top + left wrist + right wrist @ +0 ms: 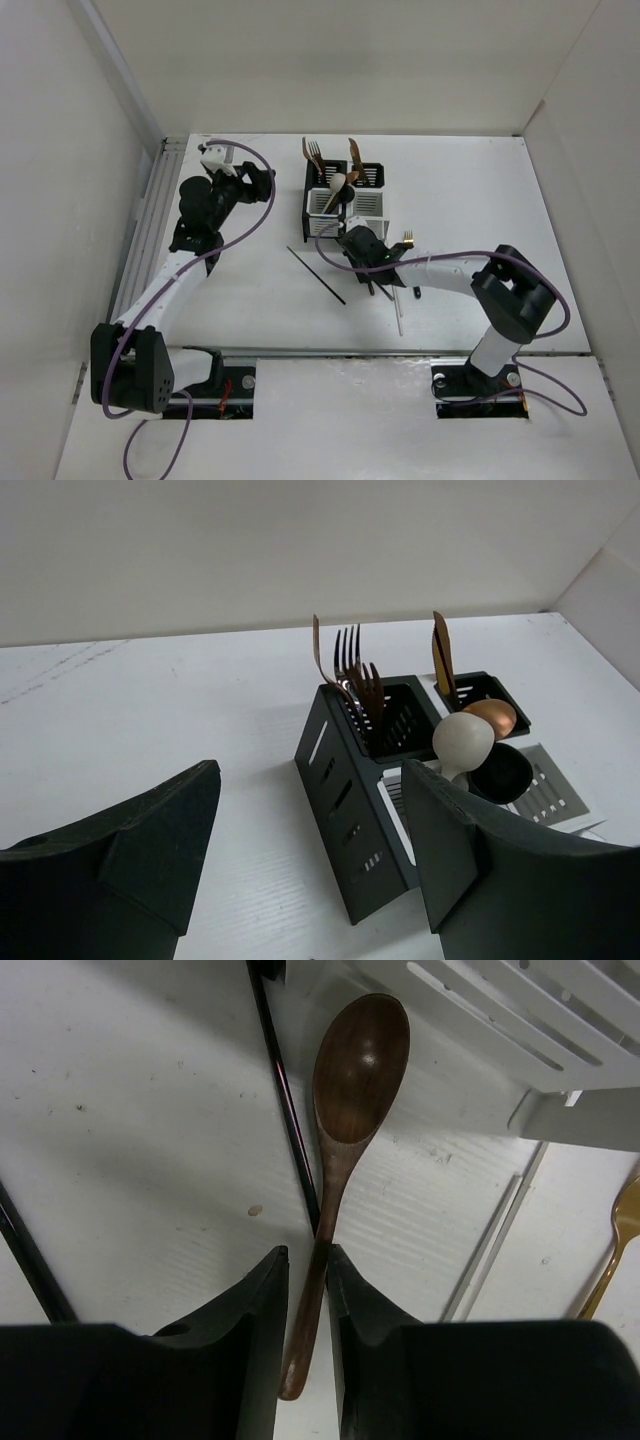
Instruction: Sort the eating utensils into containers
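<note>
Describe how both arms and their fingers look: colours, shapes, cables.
Both arms share one build: white tubular links between bulky black joint housings. Loose purple cables loop along the left arm and the right arm. The left fingers and right fingers are broad, matte black wedges with no markings visible.

Top view: bright, even, diffuse overhead light; white desk (470,200) near washed out; faint soft shadows beside arms (440,270).

Left wrist view: left hand (310,840) black, underexposed, slightly soft in foreground; caddies (400,760) sharp; back wall (300,550) dull grey.

Right wrist view: broad soft shadow across upper left desk; dull sheen on brown wooden spoon (350,1110) bowl; right hand (308,1290) featureless black.
</note>
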You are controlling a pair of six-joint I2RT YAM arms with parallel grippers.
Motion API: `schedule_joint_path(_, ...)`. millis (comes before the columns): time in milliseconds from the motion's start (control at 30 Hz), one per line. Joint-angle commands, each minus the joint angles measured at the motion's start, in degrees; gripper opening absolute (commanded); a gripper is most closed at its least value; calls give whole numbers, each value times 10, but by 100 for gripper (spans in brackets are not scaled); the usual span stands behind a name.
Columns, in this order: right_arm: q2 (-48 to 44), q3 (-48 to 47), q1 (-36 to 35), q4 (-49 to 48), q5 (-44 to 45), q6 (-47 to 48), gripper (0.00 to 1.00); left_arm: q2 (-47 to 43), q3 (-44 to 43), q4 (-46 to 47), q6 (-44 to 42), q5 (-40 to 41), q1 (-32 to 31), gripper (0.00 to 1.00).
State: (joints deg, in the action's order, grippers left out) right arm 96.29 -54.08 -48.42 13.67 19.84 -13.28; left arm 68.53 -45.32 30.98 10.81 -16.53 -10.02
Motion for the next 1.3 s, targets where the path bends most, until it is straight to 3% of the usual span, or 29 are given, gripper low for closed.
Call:
schedule_joint_path(0,2,-8,5,-29,-16,7,28,-20,4,17,-5,10,-2,70)
schedule_joint_path(100,26,-13,5,-35,-29,12,27,-15,4,17,-5,17,-2,70)
schedule_joint_path(167,39,-19,5,-27,-34,18,17,-9,4,17,-5,17,-2,70)
schedule_joint_path(300,26,-19,5,-20,-29,19,7,-9,4,12,-5,17,-2,70)
schedule_joint_path(467,-15,-8,-21,-3,-16,24,6,-9,4,12,-5,22,3,70)
schedule_joint_path(633,-65,-14,-47,17,-22,47,16,-9,4,12,-5,22,4,71)
schedule_joint_path(733,-92,-1,-47,12,-44,54,16,-9,4,12,-5,22,4,71)
schedule_joint_path(933,-121,-23,-55,18,-67,119,0,-9,9,12,0,22,9,71)
schedule_joint_path(1033,-166,-64,-55,-13,-101,190,0,-9,9,12,0,40,9,71)
schedule_joint_path(1167,-194,-109,-50,-143,-78,235,0,-15,15,12,0,59,9,71)
schedule_joint_path(1267,-156,-134,-15,-297,-106,242,0,-20,20,7,7,74,9,73)
